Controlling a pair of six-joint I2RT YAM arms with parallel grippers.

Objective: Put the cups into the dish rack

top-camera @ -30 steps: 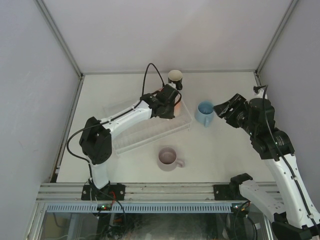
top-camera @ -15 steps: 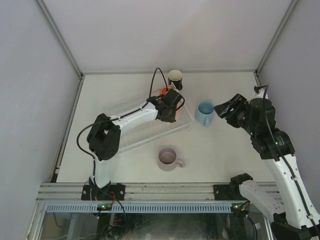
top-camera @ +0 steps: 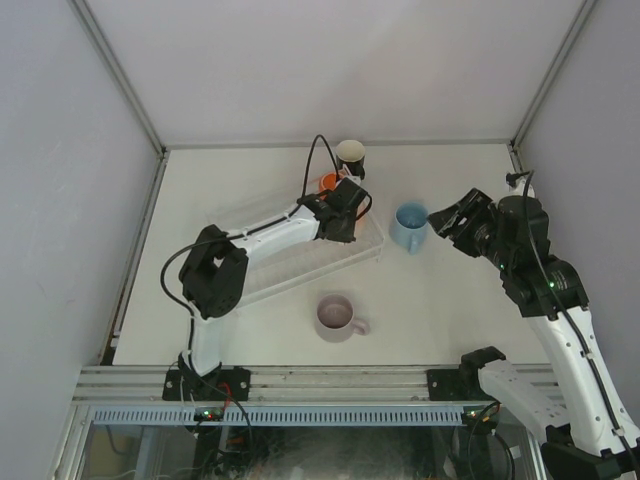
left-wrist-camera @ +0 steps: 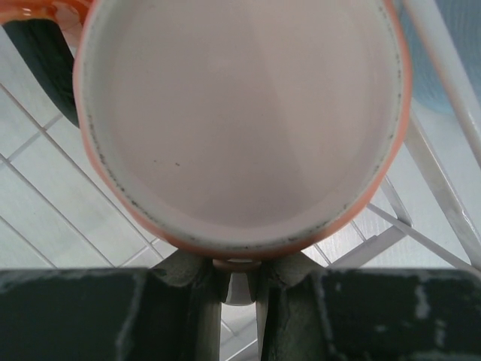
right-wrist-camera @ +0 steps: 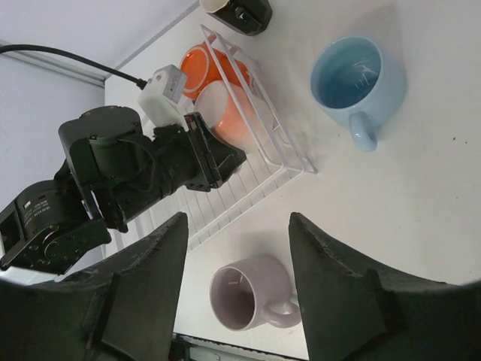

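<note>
Left wrist camera is nose to nose with the peach cup (left-wrist-camera: pixel 240 120); its round mouth fills the picture. The left claw (left-wrist-camera: pixel 237 292) is squeezed tight just under the rim, on a thin pale bit that I think is the handle. Holding it there lets the arm keep the cup tipped on its side, mouth facing back at the arm. I think that is so it can lean in the slots.

White wires of the dish rack (right-wrist-camera: pixel 279 147) show under the cup. So it is at the far right end of the dish rack, right next to the orange cup (top-camera: pixel 328 182) in that corner. I cannot tell if the peach cup rests on the wires yet.

The right claw (right-wrist-camera: pixel 237 219) is half open with nothing in it. It hangs over the table (top-camera: pixel 450 300) just beside the blue cup (top-camera: pixel 408 226), which stands mouth up with its handle on the near side. My guess is that this cup is its next pick.

Now the count: five cups. Two are at the dish rack, orange and peach. Three are out on the table: blue, the lilac cup (top-camera: pixel 335 316) near the front, and the black cup (top-camera: pixel 350 155) behind the dish rack. There is one dish rack. There are two claws, one full and one empty.
</note>
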